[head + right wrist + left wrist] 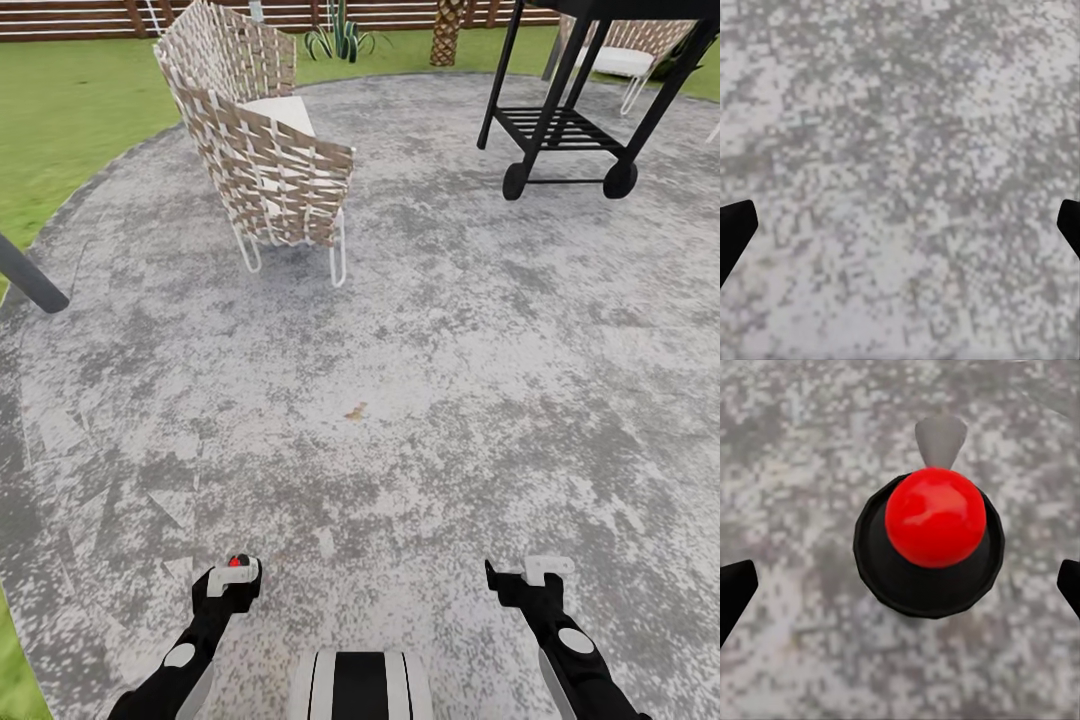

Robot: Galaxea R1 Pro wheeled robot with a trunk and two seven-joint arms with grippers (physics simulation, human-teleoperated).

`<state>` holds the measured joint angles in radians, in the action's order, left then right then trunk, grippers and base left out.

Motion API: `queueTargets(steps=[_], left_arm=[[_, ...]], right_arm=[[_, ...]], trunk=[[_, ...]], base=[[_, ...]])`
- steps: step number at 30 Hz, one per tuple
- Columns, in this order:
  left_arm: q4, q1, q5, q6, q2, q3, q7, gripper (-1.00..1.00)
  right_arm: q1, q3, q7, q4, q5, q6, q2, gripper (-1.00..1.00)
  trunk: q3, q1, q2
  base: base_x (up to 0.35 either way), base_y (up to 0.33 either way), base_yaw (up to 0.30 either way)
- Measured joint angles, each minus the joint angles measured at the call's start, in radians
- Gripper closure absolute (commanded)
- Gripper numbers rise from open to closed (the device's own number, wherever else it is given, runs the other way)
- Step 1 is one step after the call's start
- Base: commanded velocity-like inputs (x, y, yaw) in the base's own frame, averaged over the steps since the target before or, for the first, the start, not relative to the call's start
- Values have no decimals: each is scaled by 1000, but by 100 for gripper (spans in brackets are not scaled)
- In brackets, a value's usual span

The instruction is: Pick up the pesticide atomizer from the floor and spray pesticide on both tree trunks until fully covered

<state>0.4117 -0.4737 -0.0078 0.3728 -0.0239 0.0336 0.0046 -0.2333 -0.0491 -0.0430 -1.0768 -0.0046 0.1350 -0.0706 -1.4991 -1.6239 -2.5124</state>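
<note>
- Left gripper (233,577): located at 7 o'clock in the head view, low over the floor (420,400). In the left wrist view the two black fingertips (735,592) sit at the 9 o'clock and 3 o'clock edges, wide apart, with the pesticide atomizer (930,544) centred between them. Neither fingertip touches the bottle; the pincer is apart.
- Pesticide atomizer: seen from directly above in the left wrist view, as a round black body with a glossy red cap on top and a grey nozzle pointing toward 12 o'clock. It stands upright on the grey speckled paving. In the head view only a red spot (238,560) shows at the left gripper.
- Right gripper (530,575): located at 5 o'clock in the head view, above bare paving. In the right wrist view its black fingertips (733,236) stand at opposite edges with only concrete between them; the pincer is apart and holds nothing.
- Woven chair (265,150): at 11 o'clock on the paving, white tube legs, brown-and-white lattice shell.
- Black wheeled cart (570,130): at 1 o'clock, with a slatted lower shelf and two wheels.
- Grass (70,110): borders the curved paving edge from 9 to 12 o'clock; a brown slat fence (80,15) runs behind it.
- Dark pole (30,275): enters tilted at 9 o'clock.
- Small brown mark (355,410): on the paving near picture centre.
</note>
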Motion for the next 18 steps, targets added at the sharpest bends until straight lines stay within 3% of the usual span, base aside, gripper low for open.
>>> queueTargets(steps=[18], left_arm=[[-1,0,-1,0,1,-3,0,-100]], right_arm=[[0,1,1,-1,0,0,0,-100]], trunk=[[-10,0,0]], base=[[0,0,-11]])
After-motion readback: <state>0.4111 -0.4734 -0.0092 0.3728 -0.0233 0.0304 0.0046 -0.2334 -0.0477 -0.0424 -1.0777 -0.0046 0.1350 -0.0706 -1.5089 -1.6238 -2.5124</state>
